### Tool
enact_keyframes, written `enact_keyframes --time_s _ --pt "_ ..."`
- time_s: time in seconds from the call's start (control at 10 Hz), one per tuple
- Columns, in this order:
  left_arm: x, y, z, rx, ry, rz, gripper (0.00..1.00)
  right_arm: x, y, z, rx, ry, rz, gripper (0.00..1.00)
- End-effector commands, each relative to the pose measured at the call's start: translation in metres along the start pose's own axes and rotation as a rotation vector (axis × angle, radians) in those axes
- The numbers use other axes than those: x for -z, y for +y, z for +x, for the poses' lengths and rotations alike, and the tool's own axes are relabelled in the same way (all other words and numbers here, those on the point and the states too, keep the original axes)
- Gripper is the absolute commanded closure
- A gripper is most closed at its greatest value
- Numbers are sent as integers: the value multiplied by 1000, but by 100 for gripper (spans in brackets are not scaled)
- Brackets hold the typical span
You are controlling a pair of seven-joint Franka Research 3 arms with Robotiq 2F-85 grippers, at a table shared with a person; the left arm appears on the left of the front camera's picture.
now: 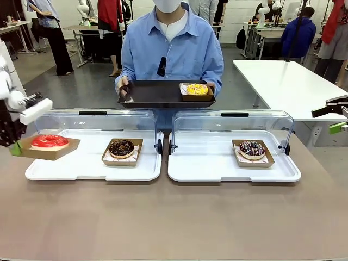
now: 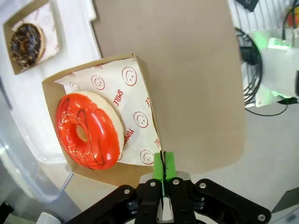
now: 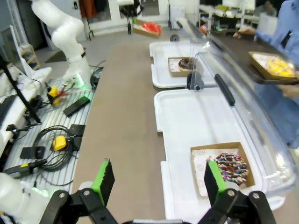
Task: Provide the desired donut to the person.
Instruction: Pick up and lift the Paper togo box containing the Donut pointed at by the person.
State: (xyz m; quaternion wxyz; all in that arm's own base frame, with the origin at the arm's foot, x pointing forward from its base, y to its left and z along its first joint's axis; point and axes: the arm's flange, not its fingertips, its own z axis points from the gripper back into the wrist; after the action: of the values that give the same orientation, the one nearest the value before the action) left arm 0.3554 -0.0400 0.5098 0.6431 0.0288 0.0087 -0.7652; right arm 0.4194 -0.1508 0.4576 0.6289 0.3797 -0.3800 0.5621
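Note:
A red-glazed donut [image 1: 49,141] lies on printed paper in a brown cardboard tray [image 2: 142,91]. My left gripper [image 2: 163,169] is shut on that tray's corner and holds it above the left end of the left white tray [image 1: 92,169]. The person [image 1: 172,49] stands at the far side in a light blue shirt, holding a black tray [image 1: 152,92] with a yellow donut [image 1: 197,88] in a cardboard tray. My right gripper [image 3: 159,182] is open with nothing in it, off the table's right edge [image 1: 334,117].
A chocolate donut [image 1: 122,147] sits on the left white tray and a sprinkled donut [image 1: 252,148] on the right white tray [image 1: 217,168]. Both clear lids [image 1: 234,122] stand open at the far side. Bare brown table [image 1: 174,217] lies in front.

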Motion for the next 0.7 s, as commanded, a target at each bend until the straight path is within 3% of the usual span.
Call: enact_keyframes --time_s 0.0,0.3,0.6 --pt "-30 -15 9 -31 -2 50 100 1 0 0 4 -1 -1 0" --pt "-64 -24 18 -55 11 128 100 1 0 0 4 -1 -1 0" --pt "-54 -18 10 -4 -32 132 100 1 0 0 4 -1 -1 0"
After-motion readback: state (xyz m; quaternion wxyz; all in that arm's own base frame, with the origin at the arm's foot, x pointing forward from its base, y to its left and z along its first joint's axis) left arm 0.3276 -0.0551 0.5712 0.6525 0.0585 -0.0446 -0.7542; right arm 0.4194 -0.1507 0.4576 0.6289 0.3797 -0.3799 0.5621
